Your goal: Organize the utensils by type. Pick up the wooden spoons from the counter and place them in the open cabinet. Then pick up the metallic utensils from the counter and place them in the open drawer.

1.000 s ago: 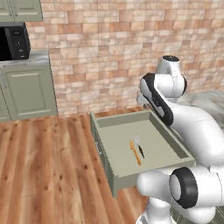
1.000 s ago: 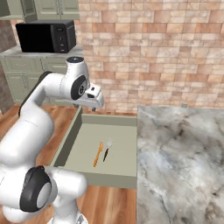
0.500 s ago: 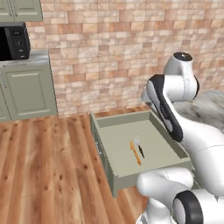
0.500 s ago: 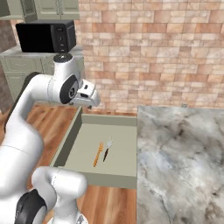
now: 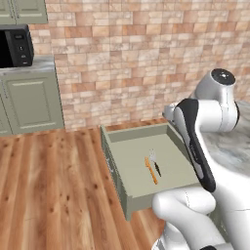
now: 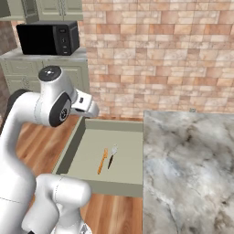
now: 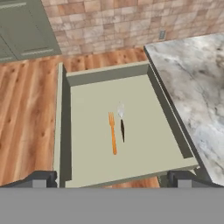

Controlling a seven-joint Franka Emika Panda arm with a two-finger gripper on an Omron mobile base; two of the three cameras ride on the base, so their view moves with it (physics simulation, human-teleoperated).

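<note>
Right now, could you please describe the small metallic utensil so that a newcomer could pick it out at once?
Find the wide, shallow sage-green open drawer beside the grey-white marbled stone counter. On its floor, near the middle, two slim utensils lie side by side. The metallic one, the small utensil with a pale silvery head and thin dark handle, lies on the counter side of the slim orange-tan wooden utensil.

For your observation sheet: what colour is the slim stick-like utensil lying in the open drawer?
Orange-tan, clearest in the hand view: the stick-like utensil in the drawer.
</note>
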